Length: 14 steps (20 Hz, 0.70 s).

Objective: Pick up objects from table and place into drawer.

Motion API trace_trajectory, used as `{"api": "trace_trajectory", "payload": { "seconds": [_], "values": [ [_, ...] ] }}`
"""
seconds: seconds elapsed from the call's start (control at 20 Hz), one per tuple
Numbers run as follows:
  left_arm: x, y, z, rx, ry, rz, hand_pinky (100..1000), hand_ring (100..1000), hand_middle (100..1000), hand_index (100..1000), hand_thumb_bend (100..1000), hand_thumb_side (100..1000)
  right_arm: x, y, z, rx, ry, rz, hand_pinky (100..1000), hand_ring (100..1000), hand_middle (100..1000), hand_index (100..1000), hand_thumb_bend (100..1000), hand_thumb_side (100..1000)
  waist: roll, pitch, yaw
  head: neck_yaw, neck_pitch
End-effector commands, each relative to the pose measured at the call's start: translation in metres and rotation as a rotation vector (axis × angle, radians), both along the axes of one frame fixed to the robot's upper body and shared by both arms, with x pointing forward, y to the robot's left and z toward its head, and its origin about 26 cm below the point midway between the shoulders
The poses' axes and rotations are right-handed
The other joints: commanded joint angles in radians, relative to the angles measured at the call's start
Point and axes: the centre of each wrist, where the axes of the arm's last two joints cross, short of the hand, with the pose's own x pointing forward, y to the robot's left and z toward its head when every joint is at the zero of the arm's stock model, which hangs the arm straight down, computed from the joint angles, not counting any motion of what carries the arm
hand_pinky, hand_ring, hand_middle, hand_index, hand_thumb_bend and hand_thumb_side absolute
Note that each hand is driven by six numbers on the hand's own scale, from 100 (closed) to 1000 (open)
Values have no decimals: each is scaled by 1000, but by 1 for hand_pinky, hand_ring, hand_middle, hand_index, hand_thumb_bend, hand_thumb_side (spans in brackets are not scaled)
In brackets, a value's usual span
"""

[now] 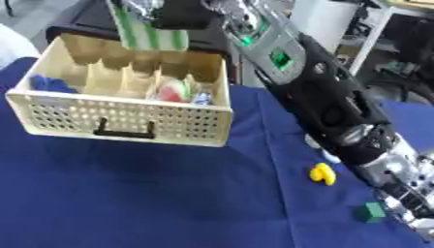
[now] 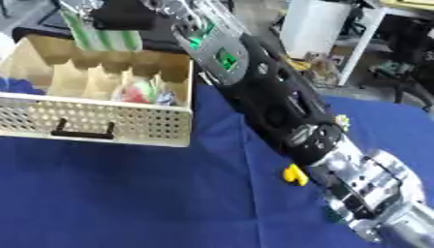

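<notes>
A cream drawer [image 1: 127, 118] with a perforated front, a black handle and inner dividers stands open on the blue tablecloth at the upper left. Above its back compartments hangs a green-and-white striped object [image 1: 148, 31], with my right hand [image 1: 182, 14] shut on its top. The right arm runs from the lower right corner up to that hand. Inside the drawer lie a blue thing [image 1: 51, 85], a red, green and white round thing [image 1: 174, 90] and a small blue-white item [image 1: 202, 98]. A yellow object [image 1: 322, 173] and a green cube [image 1: 371, 211] lie on the cloth beside the arm.
The blue cloth [image 1: 152, 193] stretches wide in front of the drawer. Behind the table stand a white cylinder [image 2: 309, 24] and a white-legged frame [image 2: 360, 43] with clutter.
</notes>
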Motion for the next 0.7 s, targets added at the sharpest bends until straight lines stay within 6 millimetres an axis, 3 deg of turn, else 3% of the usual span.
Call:
{"api": "trace_trajectory", "payload": {
  "seconds": [0.05,0.1,0.15,0.3,0.7],
  "values": [
    [-1,1,10,22,-28,-4,577,776,719,888,292,1000,1,-5,8,12,-10,4,824,871,684,528,437,806,7,-13,2,-4,-1],
    [-1,1,10,22,-28,-3,577,776,719,888,292,1000,3,-6,7,11,-6,4,824,872,685,529,450,810,7,-13,3,-4,-1],
    [-1,1,10,21,-28,-3,577,775,719,888,292,1000,4,-7,5,10,-2,5,825,877,690,535,544,850,6,-12,3,-4,-2],
    [-1,1,10,21,-29,-3,577,775,719,888,290,1000,5,-9,5,12,7,16,822,880,698,546,592,885,4,-11,2,-3,-3],
    [-1,1,10,21,-28,-1,577,776,719,888,291,1000,5,-11,7,21,3,17,825,880,688,545,592,885,2,-12,2,0,-6]
  ]
}}
